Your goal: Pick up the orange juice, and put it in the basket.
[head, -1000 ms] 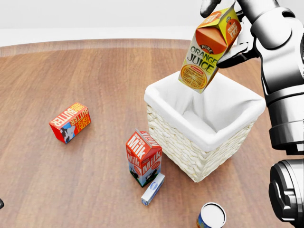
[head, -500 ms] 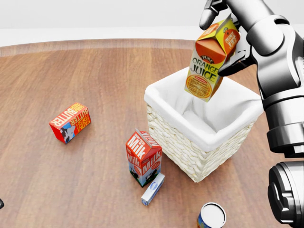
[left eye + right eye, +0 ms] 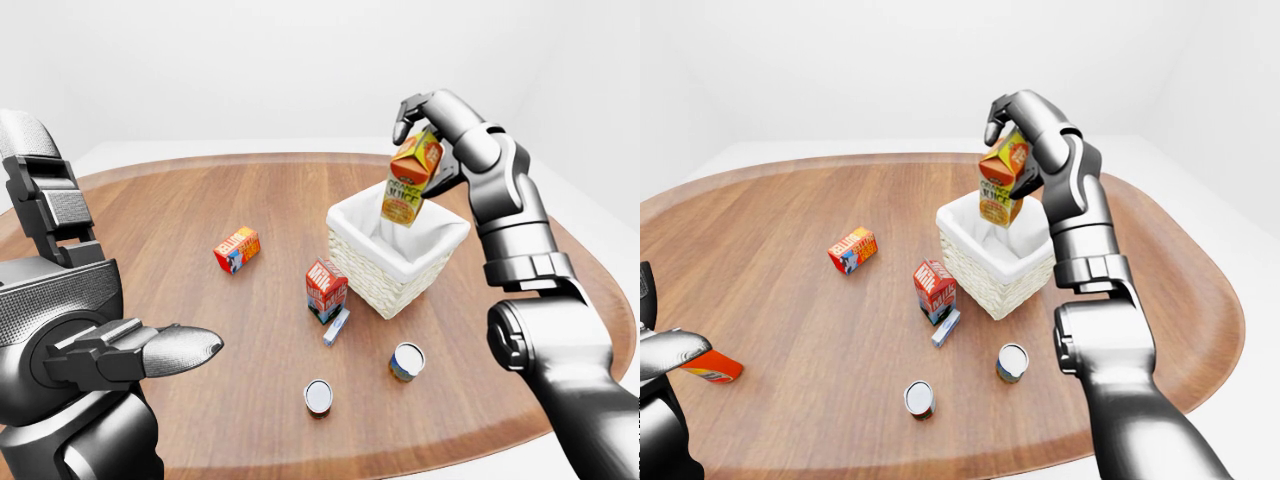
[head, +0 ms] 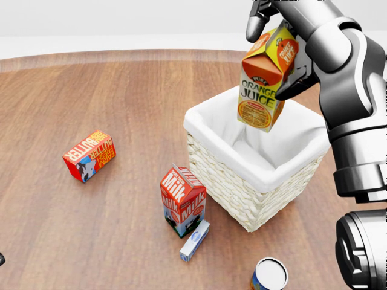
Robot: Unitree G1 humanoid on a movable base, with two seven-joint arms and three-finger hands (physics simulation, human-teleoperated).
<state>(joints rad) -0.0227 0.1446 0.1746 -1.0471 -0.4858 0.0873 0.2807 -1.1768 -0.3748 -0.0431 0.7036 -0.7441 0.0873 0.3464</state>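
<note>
The orange juice carton (image 4: 264,81) is orange and yellow and hangs slightly tilted above the basket (image 4: 221,169), a white wicker basket with a white cloth liner, right of centre in the head view. My right hand (image 4: 284,54) is shut on the carton's top, fingers over its gable. The carton's lower end is just above the basket's opening. My left hand (image 3: 165,350) is at the lower left of the left-eye view, fingers extended and empty, far from the basket.
A milk carton (image 4: 182,201) stands left of the basket, with a small blue-white box (image 4: 194,240) beside it. A butter box (image 4: 89,156) lies further left. Two cans (image 3: 406,361) (image 3: 318,397) stand below the basket. An orange box (image 3: 712,368) lies by the left hand. All sit on a round wooden table (image 3: 250,190).
My right hand has turned the juice carton more upright and moved it slightly left over the basket's opening. Nothing else has moved.
</note>
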